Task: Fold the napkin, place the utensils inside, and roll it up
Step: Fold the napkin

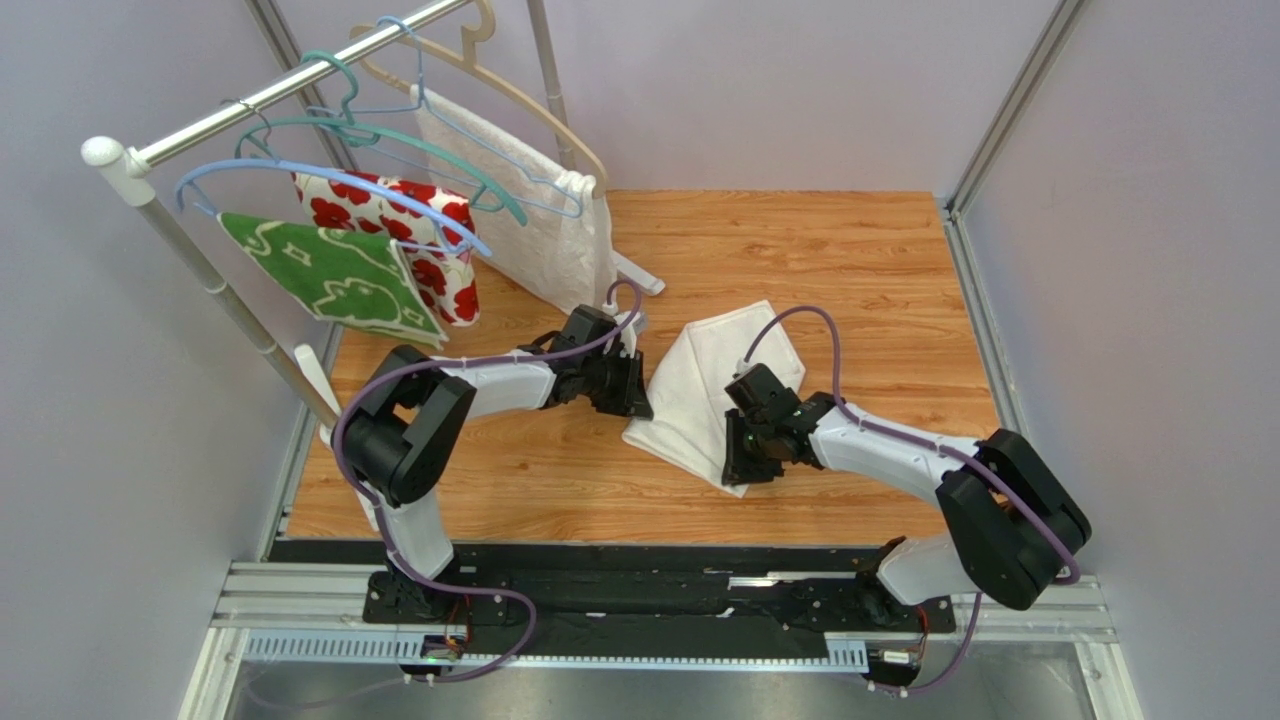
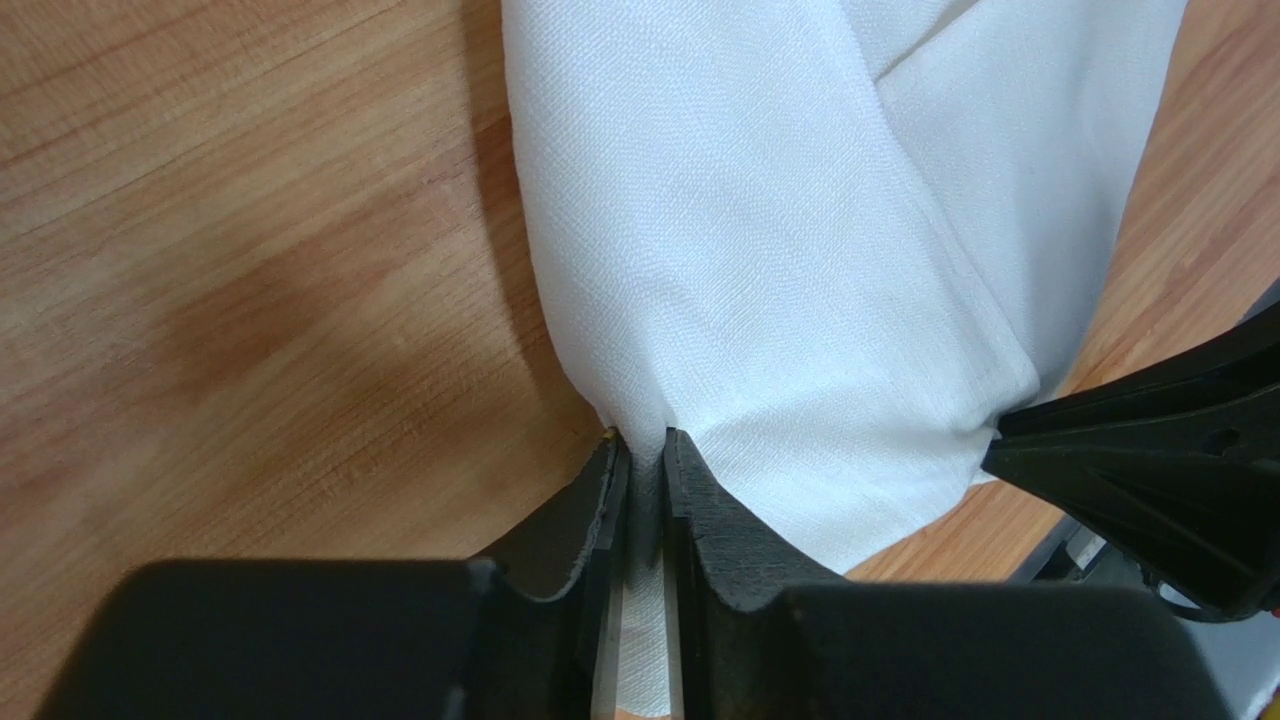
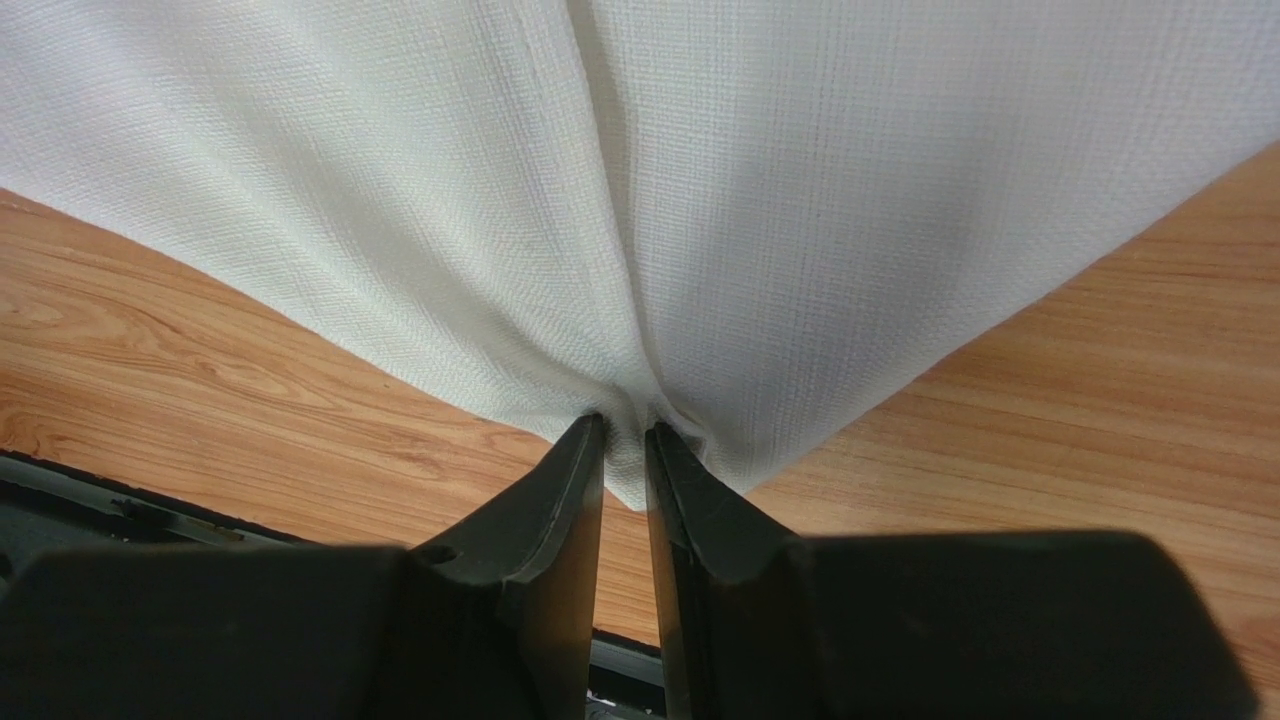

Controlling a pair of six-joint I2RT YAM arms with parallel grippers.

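The off-white napkin [image 1: 709,378] lies partly folded on the wooden table, between my two grippers. My left gripper [image 1: 637,393] is shut on the napkin's left edge; in the left wrist view the cloth [image 2: 781,240] is pinched between the jaws at my gripper [image 2: 643,447]. My right gripper [image 1: 742,458] is opening at the napkin's near corner; in the right wrist view the cloth [image 3: 646,195] bunches into the jaws at my gripper [image 3: 625,435]. The utensils are out of view.
A clothes rack [image 1: 286,105] stands at the back left with hangers, a textured white cloth [image 1: 526,210], a red-flowered cloth [image 1: 398,225] and a green patterned cloth [image 1: 338,278]. The black rail [image 1: 646,600] runs along the near edge.
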